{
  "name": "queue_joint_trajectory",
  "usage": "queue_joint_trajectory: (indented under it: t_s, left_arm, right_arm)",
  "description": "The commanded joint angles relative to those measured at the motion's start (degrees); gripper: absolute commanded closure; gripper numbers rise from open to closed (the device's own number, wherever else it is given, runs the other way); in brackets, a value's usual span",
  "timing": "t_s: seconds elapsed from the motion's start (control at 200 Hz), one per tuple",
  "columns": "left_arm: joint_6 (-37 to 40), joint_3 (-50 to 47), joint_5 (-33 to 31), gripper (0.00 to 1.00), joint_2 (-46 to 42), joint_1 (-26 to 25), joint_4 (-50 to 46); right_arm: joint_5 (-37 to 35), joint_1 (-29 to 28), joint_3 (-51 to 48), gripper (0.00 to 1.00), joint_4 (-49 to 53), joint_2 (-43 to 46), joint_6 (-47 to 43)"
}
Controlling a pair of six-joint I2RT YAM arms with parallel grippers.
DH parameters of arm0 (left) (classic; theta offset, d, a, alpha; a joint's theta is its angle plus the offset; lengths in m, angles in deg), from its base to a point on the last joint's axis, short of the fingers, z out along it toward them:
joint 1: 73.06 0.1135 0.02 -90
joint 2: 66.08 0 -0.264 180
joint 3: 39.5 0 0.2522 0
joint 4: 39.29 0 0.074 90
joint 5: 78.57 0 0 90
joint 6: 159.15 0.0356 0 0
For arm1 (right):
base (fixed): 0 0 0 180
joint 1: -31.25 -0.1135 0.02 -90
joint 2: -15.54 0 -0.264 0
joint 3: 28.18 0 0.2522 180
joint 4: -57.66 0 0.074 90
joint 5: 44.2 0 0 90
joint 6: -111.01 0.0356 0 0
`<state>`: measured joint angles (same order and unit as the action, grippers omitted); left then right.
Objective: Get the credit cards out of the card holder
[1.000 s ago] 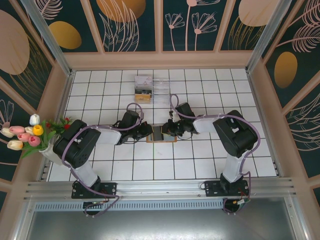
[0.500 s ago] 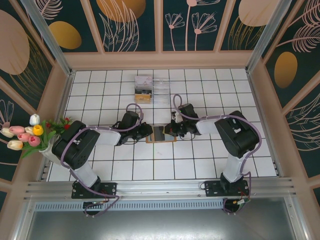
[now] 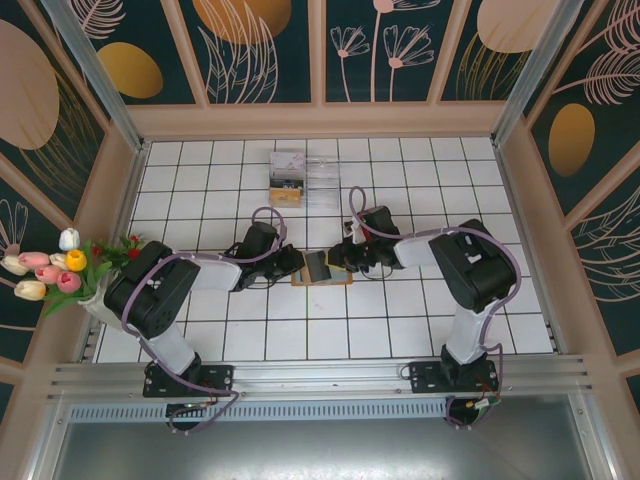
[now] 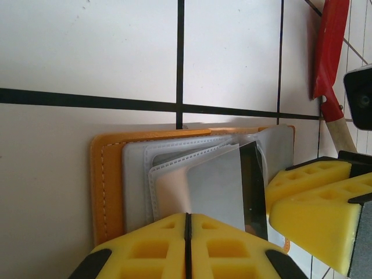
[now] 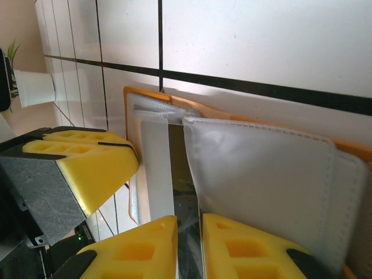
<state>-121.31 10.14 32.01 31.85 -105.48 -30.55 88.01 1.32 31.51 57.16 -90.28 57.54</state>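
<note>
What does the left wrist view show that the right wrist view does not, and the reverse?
Left wrist, not right wrist: a red spatula with a wooden handle, lying beyond the wallet. Right wrist, not left wrist: a white vase at the far left. Both: the open tan-orange leather card holder with pale inner sleeves, plus the yellow-padded left tool and right tool.

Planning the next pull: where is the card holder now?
In the top view, the card holder lies open at mid-table, between the left gripper and the right gripper.
</note>
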Motion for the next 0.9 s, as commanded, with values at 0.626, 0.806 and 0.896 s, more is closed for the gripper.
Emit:
queue_joint_trajectory:
  t_s: [0.626,0.806,0.896]
  left_arm:
    - [1.0,-2.34,-3.26,0.92,1.92,0.01,-7.94]
    - [1.36,-2.39,-3.23,0.92,1.83,0.06,-8.26]
    - [1.16,-2.31,-2.88,0.91,1.66,0.0,-7.78]
  right_arm:
    - [-8.06,-0.2,1.54,0.99,8.59,0.87,-5.21]
    - [-7.15,2.32,-1.34,1.0,8.14,5.45,-6.38]
    - [-5.87,2.94,-2.26,1.0,6.87,6.45,-6.07]
